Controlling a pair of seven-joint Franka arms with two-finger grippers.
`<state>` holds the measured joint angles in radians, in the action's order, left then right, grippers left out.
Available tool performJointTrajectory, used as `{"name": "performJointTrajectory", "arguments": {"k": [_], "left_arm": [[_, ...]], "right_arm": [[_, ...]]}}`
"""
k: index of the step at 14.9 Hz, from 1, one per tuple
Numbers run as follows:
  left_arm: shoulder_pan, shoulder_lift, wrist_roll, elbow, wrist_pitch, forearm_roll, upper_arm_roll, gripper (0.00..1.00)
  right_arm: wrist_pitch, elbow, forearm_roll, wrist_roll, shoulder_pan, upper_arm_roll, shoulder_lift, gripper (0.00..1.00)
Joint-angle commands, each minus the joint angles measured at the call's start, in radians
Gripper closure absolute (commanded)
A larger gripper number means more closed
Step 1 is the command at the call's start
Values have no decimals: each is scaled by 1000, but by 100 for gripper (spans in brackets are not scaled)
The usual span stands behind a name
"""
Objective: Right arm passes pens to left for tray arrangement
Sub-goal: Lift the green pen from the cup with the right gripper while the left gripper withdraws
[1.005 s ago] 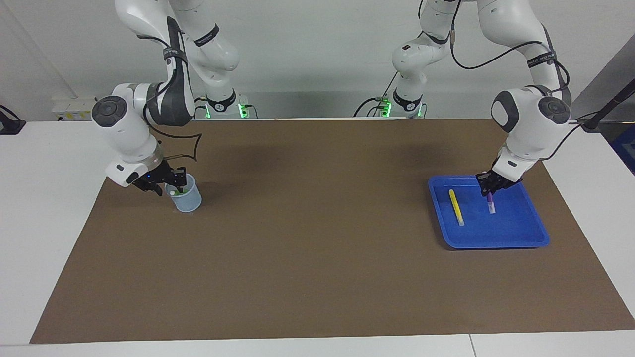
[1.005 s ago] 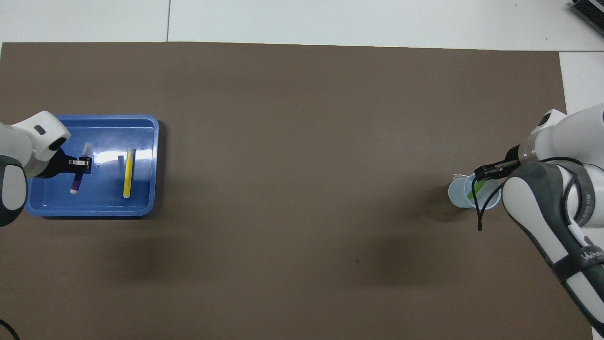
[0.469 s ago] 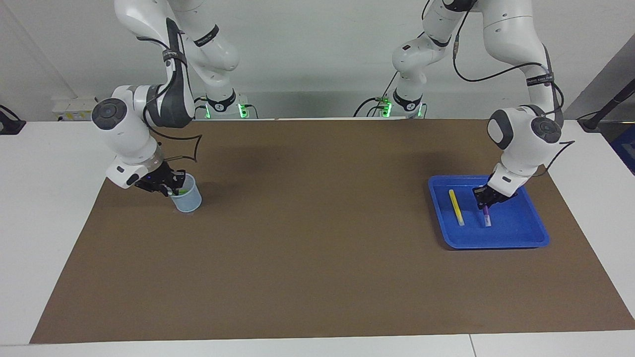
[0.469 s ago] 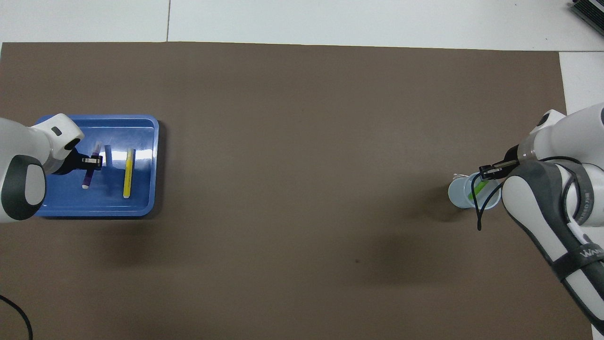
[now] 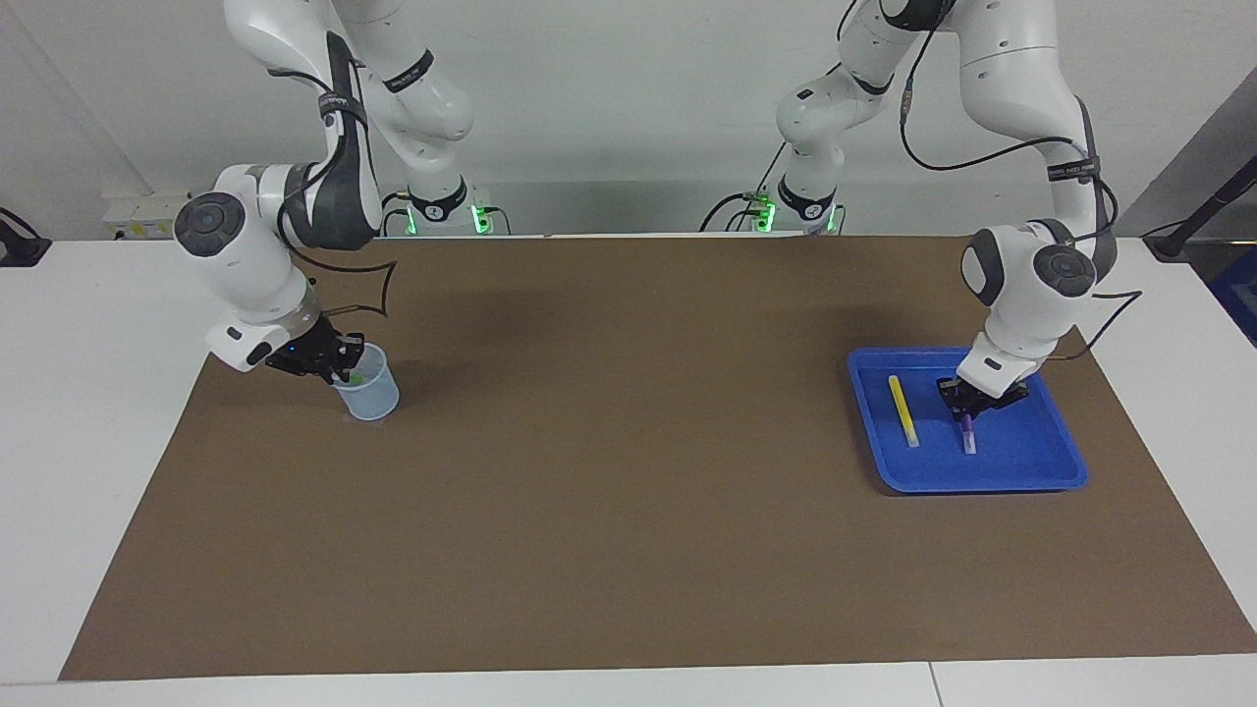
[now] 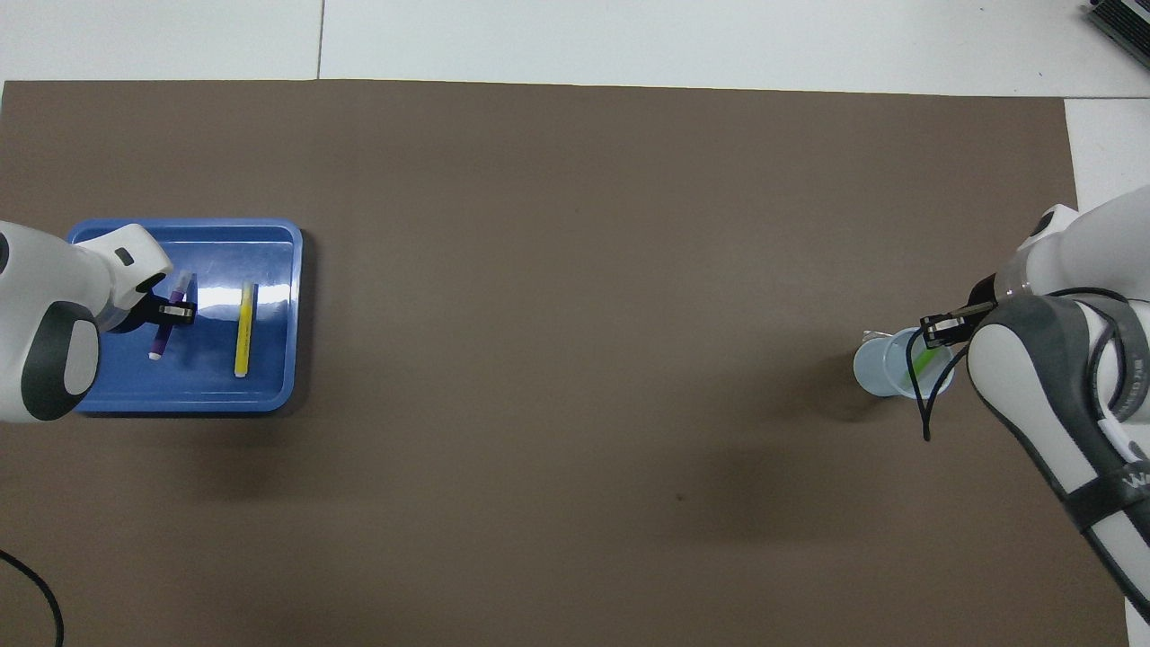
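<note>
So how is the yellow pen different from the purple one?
The yellow pen lies flat in the blue tray with nothing touching it; the purple pen is gripped by the left gripper over the tray. The yellow pen shows whole; the purple pen's upper part is hidden. Both are slim with pale tips.

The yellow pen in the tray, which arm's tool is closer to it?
Left. The left tool is over the blue tray, beside the yellow pen, gripping the purple pen. The right tool is at the cup, at the right arm's end.
</note>
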<state>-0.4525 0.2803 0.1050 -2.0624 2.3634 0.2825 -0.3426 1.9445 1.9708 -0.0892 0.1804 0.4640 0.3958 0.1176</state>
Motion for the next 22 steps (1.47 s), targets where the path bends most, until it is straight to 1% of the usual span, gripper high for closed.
{"name": "performJointTrajectory", "arguments": {"k": [1,4,6,7,8,9,10,11,12,15,17,18,19,22], "left_arm": [[-8,10,-19,-8,30,27,-4,47],[-8,10,-39,-8,34,27,-4,45],[-8,10,-45,-7,33,27,-4,44],[-8,10,-44,-2,25,27,-4,43],[-6,10,-44,7,11,20,-4,39],[-5,10,-44,21,-18,9,-6,27],[1,10,-44,46,-64,-14,-6,24],[8,10,-45,80,-119,-49,-6,16],[12,10,-45,118,-178,-83,-6,11],[38,8,-50,232,-350,-138,-6,6],[58,-3,-56,280,-444,-152,-7,6],[58,-9,-76,301,-482,-179,-9,4],[58,-16,-108,321,-521,-199,-13,0],[101,-44,-234,389,-654,-209,-18,0]], "right_arm": [[-174,-131,-6,37,9,15,2,100],[-343,-252,-6,51,-1,23,-27,100],[-415,-297,-1,65,-1,52,-56,100],[-455,-317,32,59,1,67,-73,100],[-487,-329,86,53,-1,74,-96,100],[-501,-326,135,50,-1,74,-117,100],[-509,-319,182,38,-2,74,-136,100],[-513,-314,231,-8,-2,74,-141,100],[-513,-313,293,-84,-7,75,-141,100],[-483,-274,466,-284,-44,74,-157,100],[-406,-224,543,-370,-53,75,-182,100],[-366,-190,602,-421,-54,75,-200,100],[-327,-150,656,-470,-56,75,-222,100],[-170,-46,767,-586,-106,75,-275,100]]}}
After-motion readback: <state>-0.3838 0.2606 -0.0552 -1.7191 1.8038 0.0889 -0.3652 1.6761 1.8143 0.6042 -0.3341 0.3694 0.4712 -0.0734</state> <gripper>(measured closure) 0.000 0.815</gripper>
